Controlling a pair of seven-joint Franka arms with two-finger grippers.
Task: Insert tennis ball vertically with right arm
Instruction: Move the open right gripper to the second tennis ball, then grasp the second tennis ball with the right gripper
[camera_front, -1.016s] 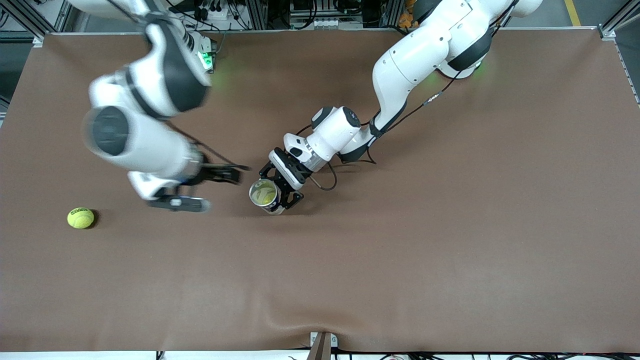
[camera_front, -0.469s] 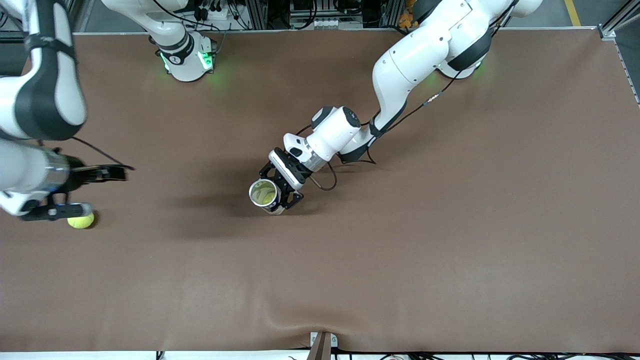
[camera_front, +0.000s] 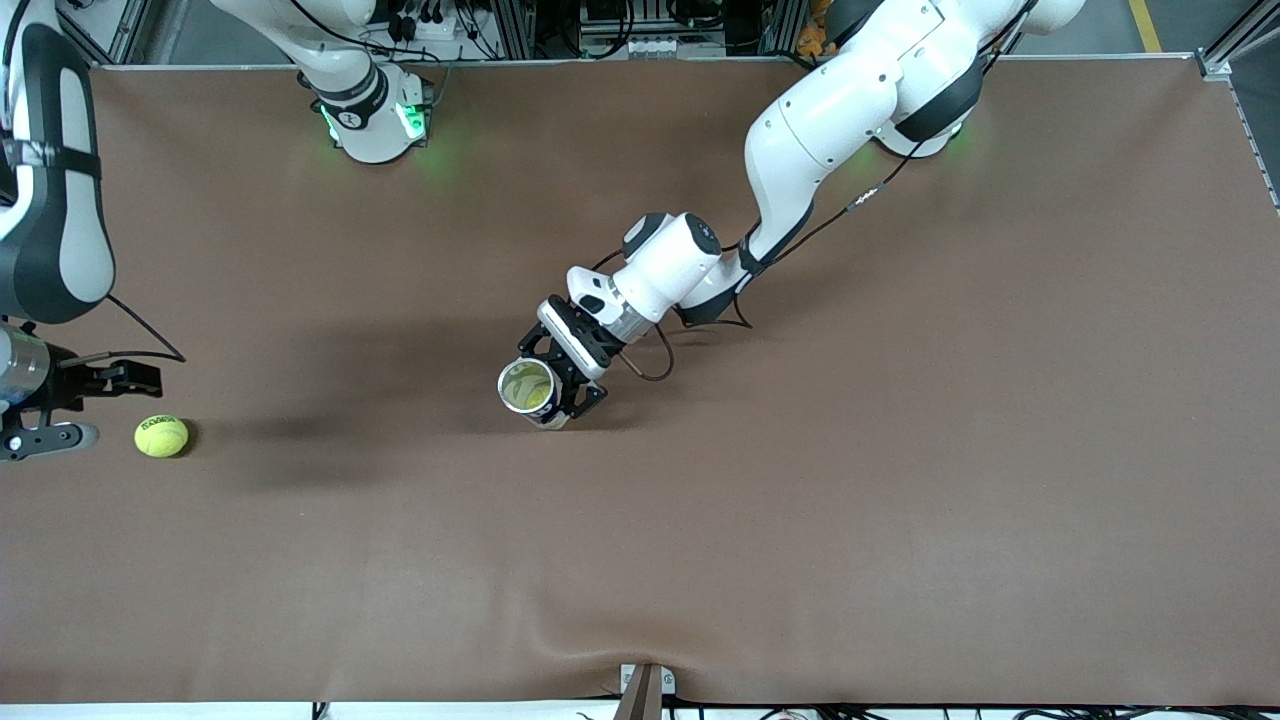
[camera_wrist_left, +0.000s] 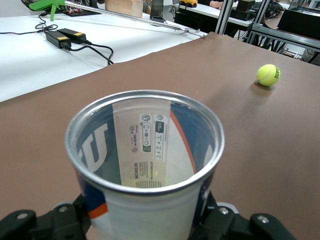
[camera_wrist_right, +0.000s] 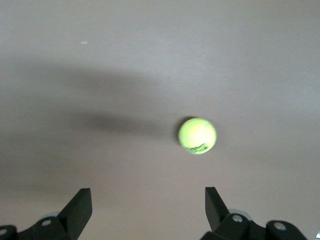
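Brown desk (camera_front: 900, 500), matte, broad, with a slight ripple along the edge nearest the front camera. Resting directly on it: one yellow-green tennis ball (camera_front: 161, 436) at the right arm's end, casting a small shadow. An open can (camera_front: 529, 389) near the middle, held above the surface by the left gripper, well apart from the ball. Also both arm bases along the farthest edge.

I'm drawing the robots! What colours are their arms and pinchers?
Both arms are glossy white with black joint bands and thin black cables. Green lights glow at their bases. The left end effector and right end effector are black, with the right's finger looking grey.
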